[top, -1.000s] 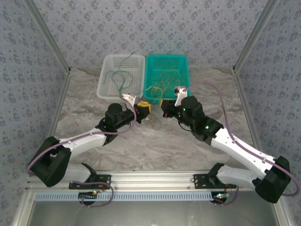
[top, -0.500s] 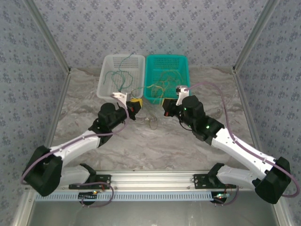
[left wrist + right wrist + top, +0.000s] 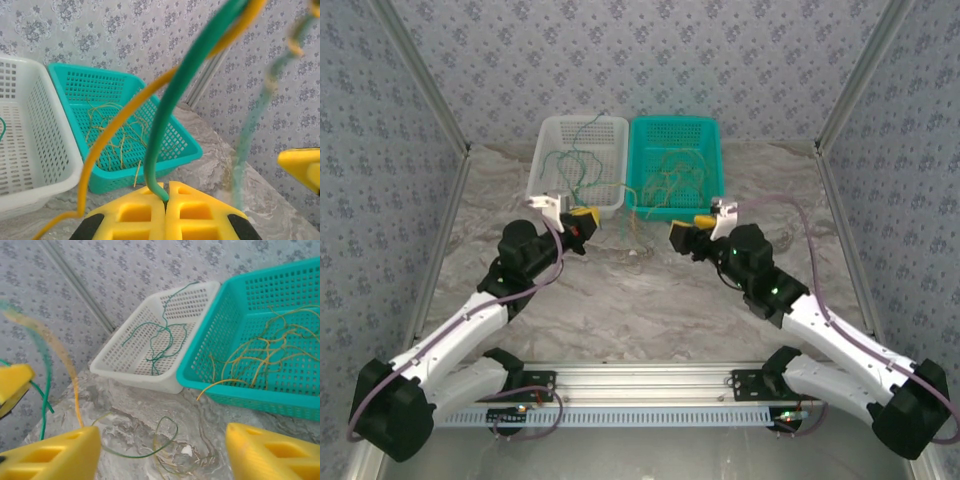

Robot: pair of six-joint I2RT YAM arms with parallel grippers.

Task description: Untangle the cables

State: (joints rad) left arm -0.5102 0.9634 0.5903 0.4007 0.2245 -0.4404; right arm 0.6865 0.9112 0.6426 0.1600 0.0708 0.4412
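My left gripper (image 3: 582, 222) hangs left of centre, in front of the white basket, and is shut on a green cable (image 3: 160, 130) pinched between its yellow fingers (image 3: 135, 210). A yellow cable (image 3: 107, 140) arcs up beside the green one; I cannot tell whether it is gripped too. My right gripper (image 3: 686, 235) is open in front of the teal basket, with nothing between its fingers (image 3: 50, 455). Between the two grippers a small tangle of green and tan cables (image 3: 170, 442) lies on the table (image 3: 638, 252). More green and yellow strands lie in the baskets.
The white basket (image 3: 538, 172) holds green strands and the teal basket (image 3: 720, 165) holds yellow ones; they stand side by side at the back. One yellow strand (image 3: 220, 385) hangs out over the teal basket's front rim. Patterned walls close in both sides.
My left gripper closed on the green cable and pulled back to the left with it. My right gripper opened, let go and drew back to the right.
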